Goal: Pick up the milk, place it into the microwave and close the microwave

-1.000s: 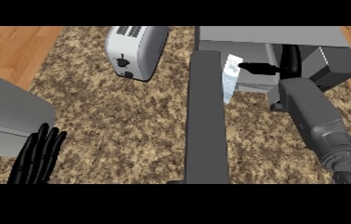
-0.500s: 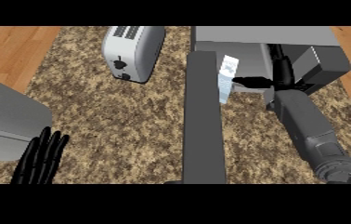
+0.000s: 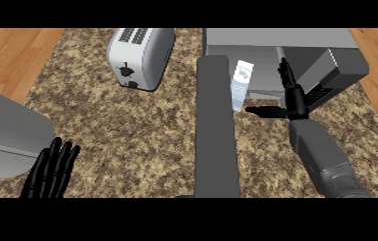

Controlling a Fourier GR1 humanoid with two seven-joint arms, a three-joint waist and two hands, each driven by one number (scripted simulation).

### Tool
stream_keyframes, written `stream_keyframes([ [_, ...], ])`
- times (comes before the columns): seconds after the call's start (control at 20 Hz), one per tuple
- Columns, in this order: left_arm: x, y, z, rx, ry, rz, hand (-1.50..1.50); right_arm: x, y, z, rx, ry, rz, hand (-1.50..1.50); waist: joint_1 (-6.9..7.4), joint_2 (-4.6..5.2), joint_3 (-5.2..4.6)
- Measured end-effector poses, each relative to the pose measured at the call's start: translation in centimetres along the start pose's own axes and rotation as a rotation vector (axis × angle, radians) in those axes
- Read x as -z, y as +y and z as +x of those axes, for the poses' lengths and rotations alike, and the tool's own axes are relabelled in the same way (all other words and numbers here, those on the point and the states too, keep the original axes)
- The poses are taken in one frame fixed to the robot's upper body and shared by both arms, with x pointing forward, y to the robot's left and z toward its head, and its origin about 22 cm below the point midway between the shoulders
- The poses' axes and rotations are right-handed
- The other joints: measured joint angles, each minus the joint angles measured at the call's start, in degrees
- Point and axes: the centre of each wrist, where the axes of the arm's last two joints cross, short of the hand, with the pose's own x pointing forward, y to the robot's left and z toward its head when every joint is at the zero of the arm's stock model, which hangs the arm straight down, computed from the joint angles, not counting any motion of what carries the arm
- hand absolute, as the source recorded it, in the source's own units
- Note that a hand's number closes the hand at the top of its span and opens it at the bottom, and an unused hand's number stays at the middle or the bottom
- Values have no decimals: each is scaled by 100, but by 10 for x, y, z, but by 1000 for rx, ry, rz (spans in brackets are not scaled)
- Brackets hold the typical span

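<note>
The milk (image 3: 241, 84), a tall white carton with blue print, stands upright at the mouth of the microwave (image 3: 295, 39), in the left part of its opening and just beside the open microwave door (image 3: 216, 135). The door is seen edge-on as a long grey slab. It runs from the oven's left front corner straight down to the view's lower edge and splits the speckled brown worktop (image 3: 111, 120) in two. The right hand (image 3: 293, 99) is to the right of the carton, in front of the oven's dark control side. Its fingers are straight and point away from the robot, and its thumb is spread left toward the carton's lower end. It clasps nothing, and whether the thumb tip touches the carton cannot be told. The only room here is the narrow lane between door and forearm. Left of the door the worktop is broad and bare up to the toaster (image 3: 140, 56), which lies near the far edge and well apart from the door. A plain grey body (image 3: 18, 135) cuts in from the left edge. The left hand (image 3: 50, 171) rests just below it at the lower left, fingers up and apart, holding nothing. Wooden floor (image 3: 26, 47) shows beyond the worktop's far corners.
</note>
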Motion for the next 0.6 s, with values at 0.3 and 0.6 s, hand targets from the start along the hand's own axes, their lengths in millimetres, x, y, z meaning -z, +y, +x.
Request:
stream_keyframes([
  [0.3, 4, 0, -1, -10, 10, -44, -150, -57, 1, -35, 96, 62, -8, -150, -69, 51, 42],
  [0.6, 7, -4, -7, -56, 32, -176, -150, -104, -4, -55, 182, 94, 5, -150, -138, 48, 48],
])
